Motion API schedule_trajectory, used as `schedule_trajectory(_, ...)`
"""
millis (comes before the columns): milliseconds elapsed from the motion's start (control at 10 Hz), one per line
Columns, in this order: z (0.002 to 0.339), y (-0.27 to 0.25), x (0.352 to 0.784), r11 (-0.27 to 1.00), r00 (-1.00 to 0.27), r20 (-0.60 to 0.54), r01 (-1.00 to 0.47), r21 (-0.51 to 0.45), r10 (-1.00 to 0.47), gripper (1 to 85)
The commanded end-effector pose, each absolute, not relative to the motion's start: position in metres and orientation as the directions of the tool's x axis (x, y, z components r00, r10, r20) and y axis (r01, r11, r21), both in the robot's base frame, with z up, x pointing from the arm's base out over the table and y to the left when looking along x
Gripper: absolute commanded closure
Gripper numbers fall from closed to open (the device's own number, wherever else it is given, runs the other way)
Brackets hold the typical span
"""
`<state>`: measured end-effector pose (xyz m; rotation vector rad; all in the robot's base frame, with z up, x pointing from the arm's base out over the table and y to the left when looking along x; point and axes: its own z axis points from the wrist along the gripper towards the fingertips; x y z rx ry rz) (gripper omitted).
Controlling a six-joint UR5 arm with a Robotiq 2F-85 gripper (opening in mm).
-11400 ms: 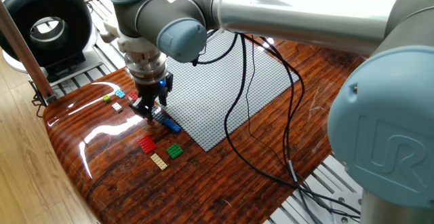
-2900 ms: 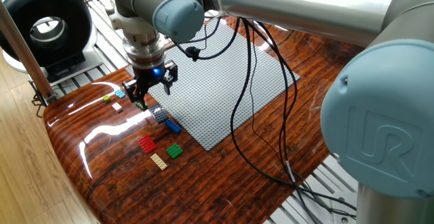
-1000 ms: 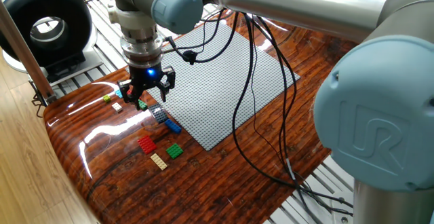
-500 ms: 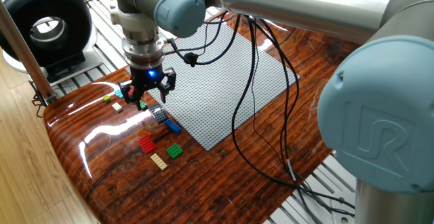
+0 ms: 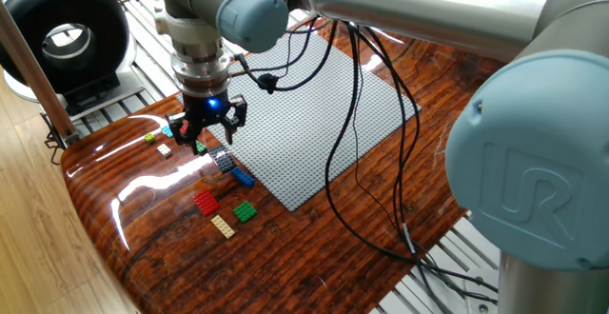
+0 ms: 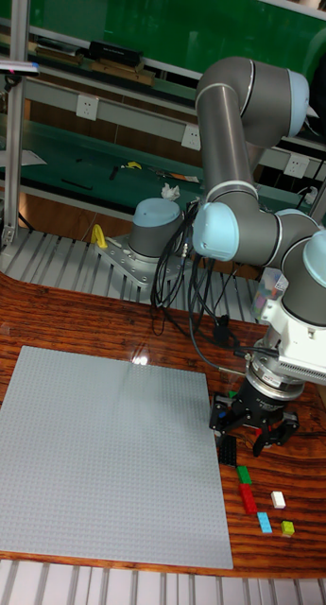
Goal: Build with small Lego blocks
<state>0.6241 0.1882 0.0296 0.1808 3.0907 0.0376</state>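
Three bricks lie nearest the fixed camera on my bench (image 5: 314,257): a tan brick (image 5: 224,225), a green brick (image 5: 245,211) just beside it, and a red brick (image 5: 206,202) a little further back. Past those, a blue brick (image 5: 243,176) and a black brick (image 5: 225,161) sit close against the near-left edge of the grey baseplate (image 5: 314,114), the black one under my claw.

My claw (image 5: 203,133) hangs low over the wood just off that baseplate edge, pointing down, its fingers spread apart with nothing clamped between them; a blue light glows at its base. A small green piece (image 5: 200,147) shows right at the fingertips, though I cannot tell whether they touch it. Left of the claw lie a white brick (image 5: 165,148), a yellow-green brick (image 5: 150,139) and a light blue brick (image 5: 168,131), near one another on the glossy wood.

From the tall fixed view, my claw (image 6: 254,430) hovers beside the baseplate's right edge (image 6: 106,454), and below it run small bricks (image 6: 248,487) in a line, with the white brick (image 6: 278,499) off to the side.

Farther back, black cables (image 5: 357,124) hang from the arm.
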Motion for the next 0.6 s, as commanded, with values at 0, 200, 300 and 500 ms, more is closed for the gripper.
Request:
schedule_trajectory(0,0.031,0.193,0.625,0.994,-0.994,-0.043,0.1,0.048,0.102,24.7)
schedule_trajectory(200,0.031,0.191,0.626,0.995,-0.994,-0.049,0.095,0.043,0.097,25.7)
schedule_trajectory(300,0.029,0.192,0.622,0.993,-0.993,-0.04,0.106,0.059,0.108,25.7)
schedule_trajectory(500,0.024,0.187,0.615,0.992,-0.994,-0.032,0.106,0.066,0.108,26.0)
